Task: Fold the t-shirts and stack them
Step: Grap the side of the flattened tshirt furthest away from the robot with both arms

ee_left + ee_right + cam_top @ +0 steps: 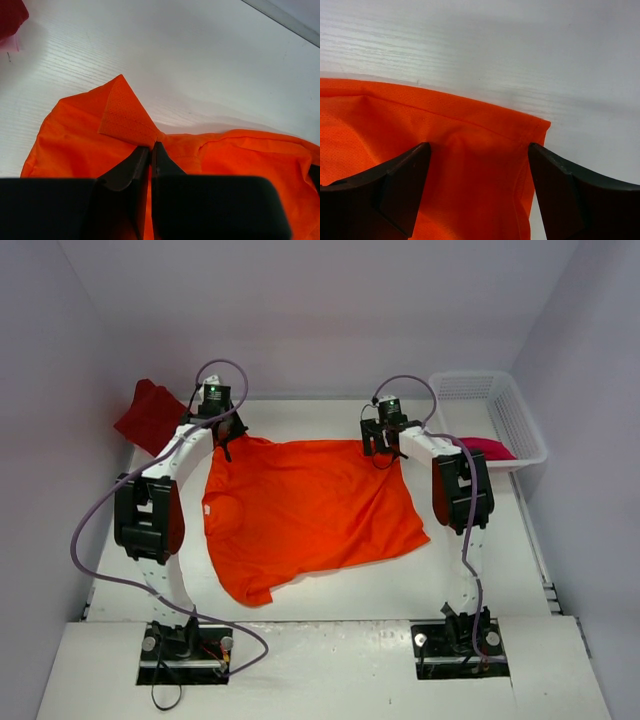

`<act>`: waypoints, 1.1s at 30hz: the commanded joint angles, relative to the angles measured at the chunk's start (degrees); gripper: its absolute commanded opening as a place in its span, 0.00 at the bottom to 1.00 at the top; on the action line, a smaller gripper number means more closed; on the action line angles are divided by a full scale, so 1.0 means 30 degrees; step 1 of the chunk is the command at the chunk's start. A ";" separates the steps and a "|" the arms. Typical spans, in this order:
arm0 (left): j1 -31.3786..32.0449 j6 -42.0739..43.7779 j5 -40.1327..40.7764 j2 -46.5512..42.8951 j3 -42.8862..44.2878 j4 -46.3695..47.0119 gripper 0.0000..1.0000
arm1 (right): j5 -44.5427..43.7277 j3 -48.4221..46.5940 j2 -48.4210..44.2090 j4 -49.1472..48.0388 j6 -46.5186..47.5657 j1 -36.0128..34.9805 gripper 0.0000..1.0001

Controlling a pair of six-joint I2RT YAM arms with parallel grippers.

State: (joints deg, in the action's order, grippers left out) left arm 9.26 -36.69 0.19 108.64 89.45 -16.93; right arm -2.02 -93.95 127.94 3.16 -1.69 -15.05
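Up front on the table (330,590), the orange t-shirt (310,510) lies spread flat, no fold in it yet. At its far edge the left gripper (151,147) pinches the left corner, while the right gripper (479,150) straddles the right corner, fingers spread wide. Farther back the dark red t-shirt (150,415) sits bunched and the crimson-pink t-shirt (488,448) is in the basket (520,420), so I'd say basically all 3 are left to do

The orange shirt (310,505) fills the table's (400,585) middle; bare strips run along its near, far and right edges. The dark red shirt (150,415) blocks the far-left corner, the basket (520,420) the far-right.
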 commanded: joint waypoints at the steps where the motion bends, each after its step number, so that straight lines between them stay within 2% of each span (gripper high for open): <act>1: -0.0097 -0.0164 0.0055 -0.1584 0.0301 0.0838 0.00 | -0.0117 0.0320 -0.1045 -0.0700 -0.0109 -0.0082 0.75; 4: -0.0097 -0.0134 0.0085 -0.1584 0.0301 0.0838 0.00 | -0.0264 0.0496 -0.1075 -0.0760 -0.0138 -0.0110 0.71; 7: -0.0097 -0.0134 0.0114 -0.1555 0.0301 0.0838 0.00 | -0.0322 0.0556 -0.1133 -0.0789 -0.0197 -0.0111 0.62; 10: -0.0097 -0.0134 0.0114 -0.1584 0.0242 0.0780 0.00 | -0.0409 0.0556 -0.1133 -0.0818 -0.0226 -0.0111 0.33; 11: -0.0097 -0.0134 0.0114 -0.1584 0.0242 0.0808 0.00 | -0.0439 0.0498 -0.1162 -0.0818 -0.0255 -0.0111 0.14; 13: -0.0097 -0.0105 0.0114 -0.1613 0.0213 0.0809 0.00 | -0.0614 0.0322 -0.1162 -0.0818 -0.0197 -0.0140 0.01; 33: -0.0097 -0.0134 0.0055 -0.2199 0.0329 0.0750 0.00 | -0.0586 -0.1641 -0.2802 -0.0379 0.0916 -0.0111 0.00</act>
State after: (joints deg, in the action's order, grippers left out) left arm 9.26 -36.69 0.19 108.05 88.36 -16.91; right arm -2.59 -95.31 126.74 2.57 -0.27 -15.44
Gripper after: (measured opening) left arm 0.004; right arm 0.006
